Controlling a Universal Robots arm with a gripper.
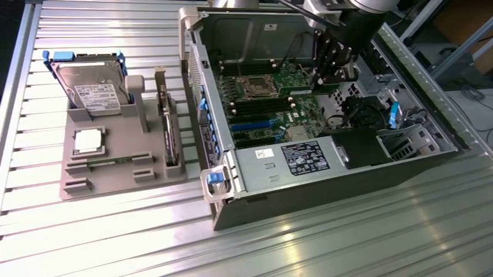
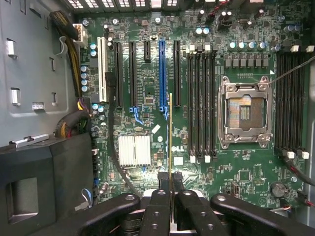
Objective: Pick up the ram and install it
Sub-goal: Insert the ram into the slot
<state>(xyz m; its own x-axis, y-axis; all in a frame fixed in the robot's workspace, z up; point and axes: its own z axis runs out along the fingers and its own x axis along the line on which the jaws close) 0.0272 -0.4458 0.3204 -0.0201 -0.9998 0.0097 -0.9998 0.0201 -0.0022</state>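
Exterior view: the arm (image 1: 347, 23) is cut off by the upper edge and hides part of the motherboard (image 1: 269, 109) behind it; label text on the power supply (image 1: 304, 157) is too small to read. Wrist view: the ram (image 2: 170, 137) appears edge-on as a thin line, its chips unseen, its lower end hidden between the fingers (image 2: 158, 206).

Claw (image 2: 170, 189) – matte blk, chunky linkage arms w/ round screws; arm (image 1: 350, 23) – blk wrist, grey-silver upper section.
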